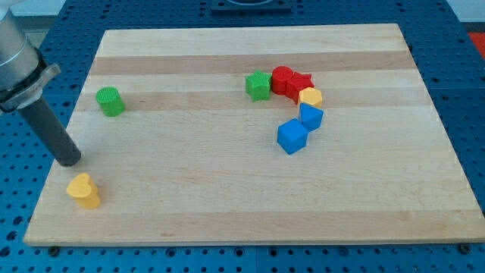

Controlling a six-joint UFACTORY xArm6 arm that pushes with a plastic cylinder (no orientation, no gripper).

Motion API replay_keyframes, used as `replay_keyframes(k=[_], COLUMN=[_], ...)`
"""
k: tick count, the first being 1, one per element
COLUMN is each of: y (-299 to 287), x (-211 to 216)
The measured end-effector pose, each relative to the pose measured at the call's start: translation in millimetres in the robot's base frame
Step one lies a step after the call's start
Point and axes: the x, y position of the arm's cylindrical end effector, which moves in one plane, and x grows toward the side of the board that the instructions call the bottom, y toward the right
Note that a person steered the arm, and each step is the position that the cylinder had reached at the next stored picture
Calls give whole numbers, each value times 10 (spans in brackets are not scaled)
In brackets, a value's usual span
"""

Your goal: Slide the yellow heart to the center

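Observation:
The yellow heart [83, 190] lies near the board's bottom-left corner. My tip [69, 160] rests on the board at its left edge, just above the heart and a little to its left, with a small gap between them. The rod leans up to the view's left, to the arm's grey body [17, 57] at the frame edge.
A green cylinder [111, 101] stands at the upper left. Right of the middle is a cluster: a green star [258, 85], a red cylinder [282, 78], a red star [300, 83], a small yellow block [310, 97], a blue block [311, 116] and a blue cube [292, 136].

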Motion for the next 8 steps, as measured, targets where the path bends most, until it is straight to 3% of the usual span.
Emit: replay_keyframes(k=[3,4,8], y=[-34,57,803], x=[803,822,35])
